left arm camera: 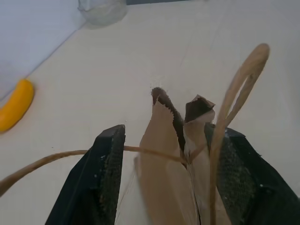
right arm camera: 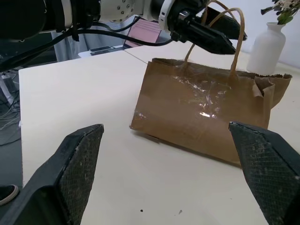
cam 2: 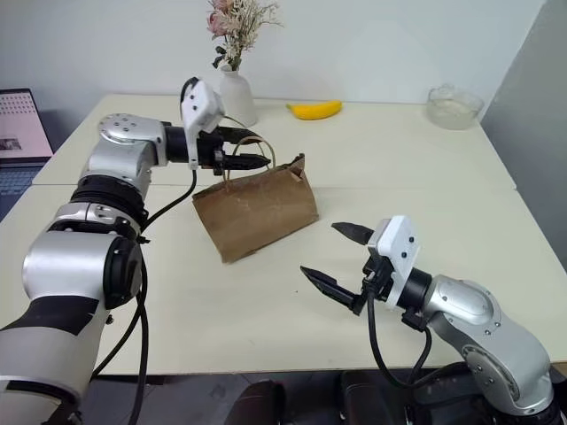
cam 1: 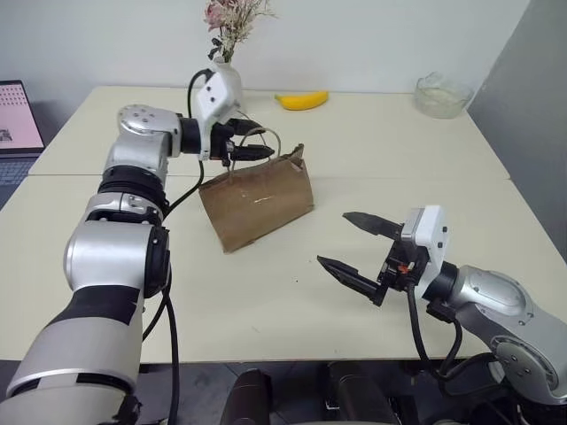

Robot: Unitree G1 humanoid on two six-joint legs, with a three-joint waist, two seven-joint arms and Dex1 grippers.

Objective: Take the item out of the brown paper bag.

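Left wrist view: left gripper [left arm camera: 164, 173] with jaws parted, straddling the top edge of the brown paper bag [left arm camera: 171, 159]. One tan handle loop [left arm camera: 236, 89] runs up against the inside of one finger; the other strand crosses to the opposite finger. Nothing looks pinched; the paper stands free between the pads.

Head views: same gripper [cam 1: 252, 143] sits level at the bag's mouth, at the end nearest the vase. Bag [cam 1: 257, 202] stands on the table [cam 1: 399, 150], leaning somewhat, mouth nearly closed. The item is not visible; presumably inside.

Right gripper [cam 1: 359, 248] hangs low over the table nearer the robot, jaws spread wide, empty, well apart from the bag and aimed at its side.

Risks, as judged: a finger snagging in a handle loop would drag or tip the light bag. With the mouth pressed together, reaching in blind could crush the paper over the item, or push the bag across the table unless something holds it.

Around: white vase [cam 2: 237, 96] with dried flowers close behind the left gripper, easily knocked. Banana [cam 1: 302, 100] and glass bowl [cam 1: 441, 95] farther back, clear of the work. Laptop [cam 1: 16, 119] at the far left.
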